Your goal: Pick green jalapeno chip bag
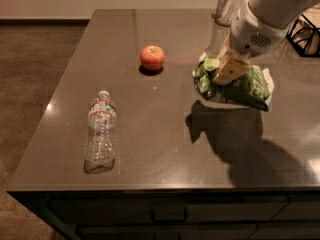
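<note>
The green jalapeno chip bag [246,88] is a crinkled green foil bag with white-edged ends. It hangs a little above the dark tabletop [165,149] at the right and casts a shadow below it. My gripper [227,73] comes down from the upper right on a white arm. It is shut on the bag's left part, with a tan finger [231,70] pressed on the foil.
A red apple [152,58] sits left of the bag. A clear water bottle [101,132] lies on its side near the front left. A metal cup [230,3] stands at the back. A black wire object [305,32] is at the right edge.
</note>
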`<state>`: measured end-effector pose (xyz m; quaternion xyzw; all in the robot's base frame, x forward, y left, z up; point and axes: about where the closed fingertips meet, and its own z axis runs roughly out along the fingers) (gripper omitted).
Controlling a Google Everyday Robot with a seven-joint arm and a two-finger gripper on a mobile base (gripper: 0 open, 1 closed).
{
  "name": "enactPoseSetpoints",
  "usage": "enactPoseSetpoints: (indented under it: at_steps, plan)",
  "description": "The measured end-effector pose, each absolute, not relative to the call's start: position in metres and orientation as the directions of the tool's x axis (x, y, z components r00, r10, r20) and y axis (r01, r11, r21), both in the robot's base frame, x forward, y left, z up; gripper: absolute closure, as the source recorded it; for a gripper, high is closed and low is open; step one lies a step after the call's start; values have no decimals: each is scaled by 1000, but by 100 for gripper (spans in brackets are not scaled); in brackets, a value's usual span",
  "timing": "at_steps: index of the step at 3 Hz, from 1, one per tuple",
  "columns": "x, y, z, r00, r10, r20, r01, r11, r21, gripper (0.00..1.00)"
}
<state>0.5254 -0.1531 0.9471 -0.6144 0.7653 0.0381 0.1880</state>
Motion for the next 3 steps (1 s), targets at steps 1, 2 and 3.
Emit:
enactPoseSetpoints:
  at_steps: [1, 2, 3]
  plan:
    - [527, -148, 975, -141, -925, -352, -960, 215, -179, 100]
    - [527, -141, 998, -116, -915, -387, -965, 196, -173, 100]
    - [530, -139, 1003, -111, -911, -396, -962, 199, -189, 100]
